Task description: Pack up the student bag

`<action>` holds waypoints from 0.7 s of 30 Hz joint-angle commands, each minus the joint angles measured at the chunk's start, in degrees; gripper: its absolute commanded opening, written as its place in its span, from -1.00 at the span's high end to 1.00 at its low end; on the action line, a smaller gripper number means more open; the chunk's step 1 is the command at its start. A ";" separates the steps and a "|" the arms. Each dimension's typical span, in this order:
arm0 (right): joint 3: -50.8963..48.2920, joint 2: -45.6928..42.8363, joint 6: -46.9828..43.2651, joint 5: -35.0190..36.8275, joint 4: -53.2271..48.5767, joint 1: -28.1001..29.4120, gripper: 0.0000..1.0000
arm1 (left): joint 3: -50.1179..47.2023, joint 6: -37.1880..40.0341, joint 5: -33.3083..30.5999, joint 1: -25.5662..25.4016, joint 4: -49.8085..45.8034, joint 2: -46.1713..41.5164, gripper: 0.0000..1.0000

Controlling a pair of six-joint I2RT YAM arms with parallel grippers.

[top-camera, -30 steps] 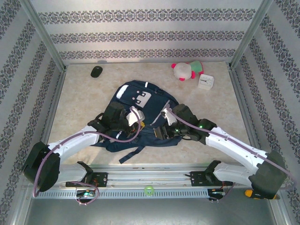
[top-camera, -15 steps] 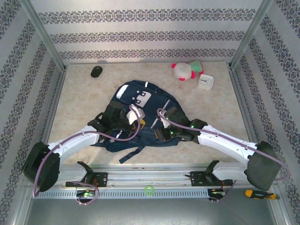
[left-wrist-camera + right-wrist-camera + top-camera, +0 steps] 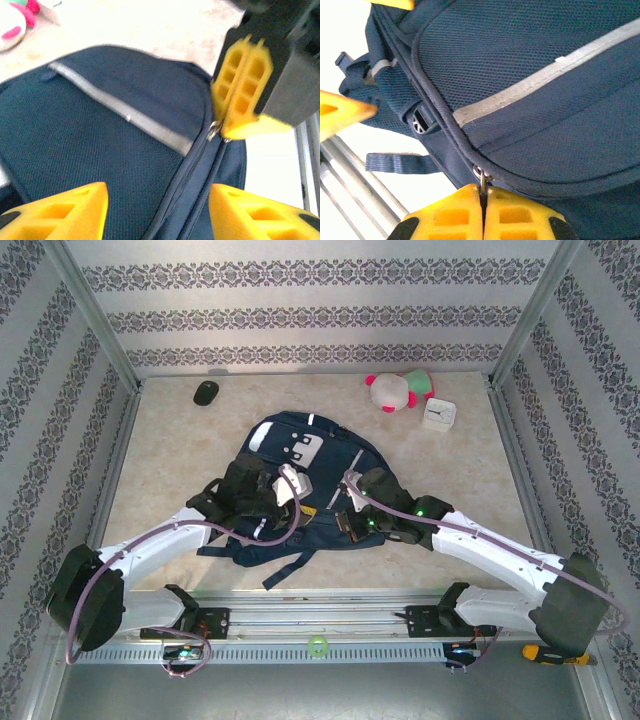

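Student bag (image 3: 325,455) flat on table (image 3: 180,470), near-left of plush toy (image 3: 398,392). Soft fabric, limp, prob light; will slump, so hold by zip pull (image 3: 482,176) or strap (image 3: 395,162). R gripper (image 3: 483,192) pinched tight on zip pull; L gripper (image 3: 156,194) spread wide, empty, above bag.

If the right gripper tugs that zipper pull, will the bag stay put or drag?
Likely drags: the bag is soft fabric, and the left gripper is open, not gripping it. The small pull pinched by the right gripper might slip.
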 commanded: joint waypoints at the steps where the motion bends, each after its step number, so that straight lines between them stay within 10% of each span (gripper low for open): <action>1: 1.21 0.88 -0.97 -4.57 3.33 -0.49 1.00 | 4.03 7.62 -1.35 -2.53 -0.93 3.24 -0.14; 9: 3.19 1.92 -1.22 -3.24 -0.83 -1.44 1.00 | 7.36 11.07 -5.34 -3.03 0.07 11.42 0.13; 16: 4.35 1.56 -1.67 4.61 -7.90 -3.76 1.00 | 6.27 11.94 -9.03 -2.01 -3.08 10.31 0.95; 21: 3.95 1.28 -1.81 4.39 -7.79 -4.38 1.00 | 4.33 10.10 -5.37 -0.95 -2.11 8.87 1.00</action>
